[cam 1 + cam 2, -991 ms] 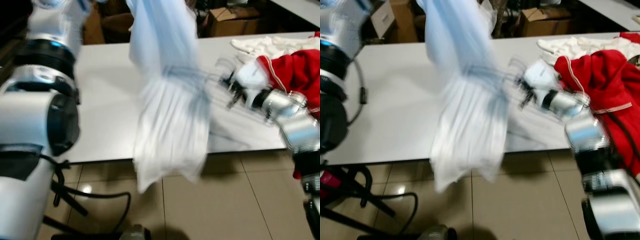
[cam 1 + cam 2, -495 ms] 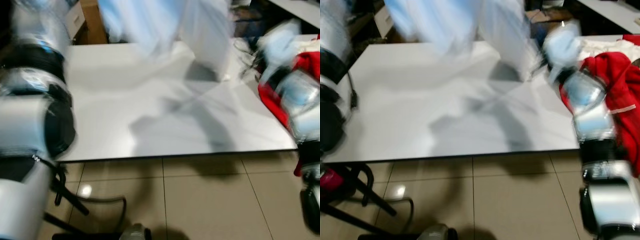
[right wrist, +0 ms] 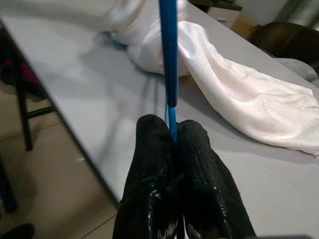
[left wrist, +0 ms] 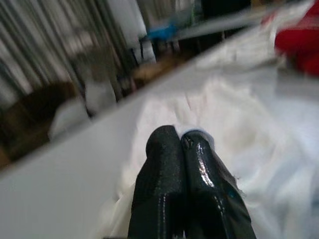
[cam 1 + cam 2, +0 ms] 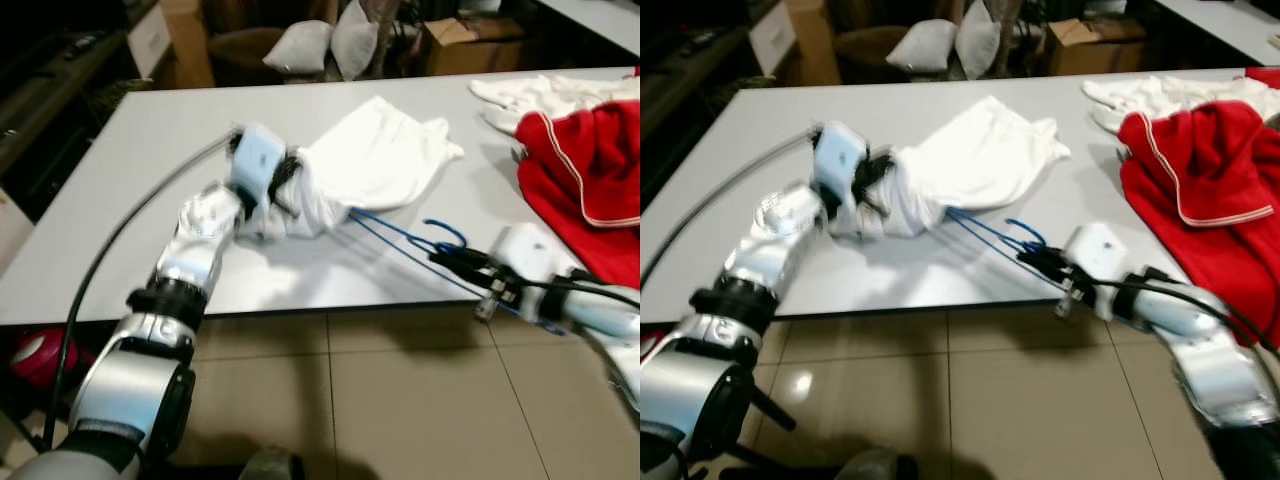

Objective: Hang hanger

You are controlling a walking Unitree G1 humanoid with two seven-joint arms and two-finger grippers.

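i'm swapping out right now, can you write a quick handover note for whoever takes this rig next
Left pincer: shut on the white garment, pinning its bunched end on the white table.
Right pincer: shut on the blue hanger near the table's front edge; the hanger's far end runs into the garment.
Red garment and another white cloth lie at the table's right end.
Done: hanger gripped and partly in the garment.
Left: seat the garment on the hanger, then hang it. No rail in view.

White table (image 5: 130,160) carries a crumpled white garment (image 5: 375,160) mid-surface, a blue hanger (image 5: 410,240) running from it to the right pincer near the front edge, and red clothing (image 5: 585,160) with more white cloth (image 5: 540,92) at the right end.
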